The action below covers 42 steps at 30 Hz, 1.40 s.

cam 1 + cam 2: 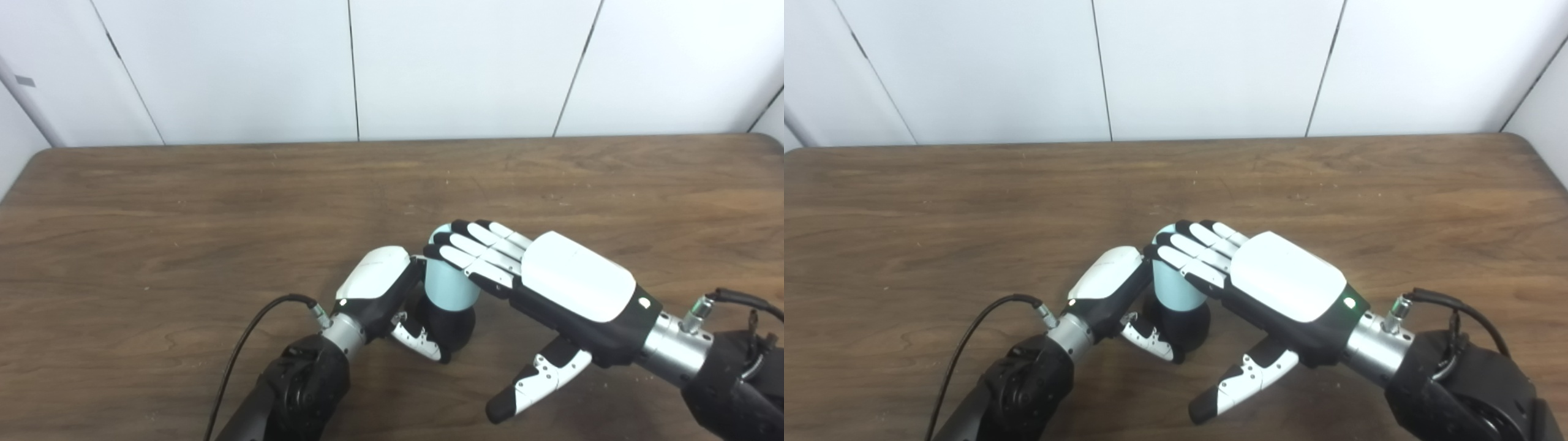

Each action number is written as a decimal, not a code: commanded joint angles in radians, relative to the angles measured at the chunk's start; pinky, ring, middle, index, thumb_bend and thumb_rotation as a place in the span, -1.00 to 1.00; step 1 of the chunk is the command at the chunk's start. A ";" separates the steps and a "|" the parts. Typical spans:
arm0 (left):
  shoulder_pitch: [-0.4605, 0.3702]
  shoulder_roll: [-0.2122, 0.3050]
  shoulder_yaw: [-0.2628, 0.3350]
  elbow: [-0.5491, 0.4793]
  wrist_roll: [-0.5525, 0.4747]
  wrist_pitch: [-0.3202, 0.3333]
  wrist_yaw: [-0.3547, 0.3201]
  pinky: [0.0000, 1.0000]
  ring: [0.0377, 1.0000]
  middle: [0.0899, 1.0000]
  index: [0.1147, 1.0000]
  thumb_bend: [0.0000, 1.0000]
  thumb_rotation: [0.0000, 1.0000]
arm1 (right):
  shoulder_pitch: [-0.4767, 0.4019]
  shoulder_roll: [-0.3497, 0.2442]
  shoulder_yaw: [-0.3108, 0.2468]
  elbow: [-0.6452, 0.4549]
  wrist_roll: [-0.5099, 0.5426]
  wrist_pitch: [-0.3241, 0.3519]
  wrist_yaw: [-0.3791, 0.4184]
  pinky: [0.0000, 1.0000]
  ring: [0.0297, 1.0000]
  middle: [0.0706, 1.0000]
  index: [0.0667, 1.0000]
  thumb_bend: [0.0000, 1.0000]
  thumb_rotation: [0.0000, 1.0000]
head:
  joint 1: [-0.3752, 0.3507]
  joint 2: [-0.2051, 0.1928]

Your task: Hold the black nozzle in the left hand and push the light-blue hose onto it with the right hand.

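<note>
On the brown wooden surface (184,202), left of centre, the white-and-black left hand (392,294) is wrapped around the rounded black plastic nozzle (450,327). Seated upright on the nozzle is the short light-blue cylindrical hose (447,285). To its right, the white-and-black right hand (551,275) lies flat with fingers spread, holding nothing, its fingertips (444,242) resting on the hose's top.

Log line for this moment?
left hand: shut on black nozzle | right hand: open, fingers flat atop light-blue hose | hose: upright on nozzle
</note>
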State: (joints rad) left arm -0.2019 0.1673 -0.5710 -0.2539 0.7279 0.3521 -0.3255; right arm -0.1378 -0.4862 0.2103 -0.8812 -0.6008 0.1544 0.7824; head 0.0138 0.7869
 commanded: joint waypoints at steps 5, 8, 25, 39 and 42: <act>0.059 0.017 -0.039 0.054 -0.009 0.083 -0.121 0.66 0.26 -0.13 -0.16 0.05 -1.00 | 0.026 -0.027 0.027 0.022 0.004 -0.002 0.031 1.00 1.00 1.00 1.00 0.37 1.00 | 0.002 0.000; 0.059 0.019 -0.039 0.051 -0.008 0.083 -0.123 0.66 0.26 -0.13 -0.16 0.05 -1.00 | 0.028 -0.030 0.030 0.027 0.006 -0.002 0.025 1.00 1.00 1.00 1.00 0.37 1.00 | 0.002 0.001; 0.060 0.024 -0.035 0.056 -0.011 0.074 -0.118 0.67 0.26 -0.12 -0.16 0.05 -1.00 | 0.036 -0.028 0.045 0.035 -0.003 0.004 0.007 1.00 1.00 1.00 1.00 0.37 1.00 | -0.002 -0.003; 0.064 0.027 -0.030 0.054 -0.018 0.068 -0.117 0.68 0.26 -0.10 -0.17 0.05 -1.00 | 0.040 -0.022 0.059 0.043 -0.014 0.003 -0.005 1.00 1.00 1.00 1.00 0.37 1.00 | -0.002 -0.002; 0.062 0.027 -0.030 0.056 -0.018 0.071 -0.117 0.68 0.26 -0.09 -0.17 0.05 -1.00 | 0.042 -0.022 0.062 0.048 -0.016 -0.001 -0.011 1.00 1.00 1.00 1.00 0.37 1.00 | -0.003 -0.003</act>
State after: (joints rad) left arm -0.1998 0.1678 -0.5717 -0.2559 0.7328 0.3524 -0.3255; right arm -0.1225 -0.4905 0.2496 -0.8633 -0.6219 0.1517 0.7240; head 0.0107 0.7823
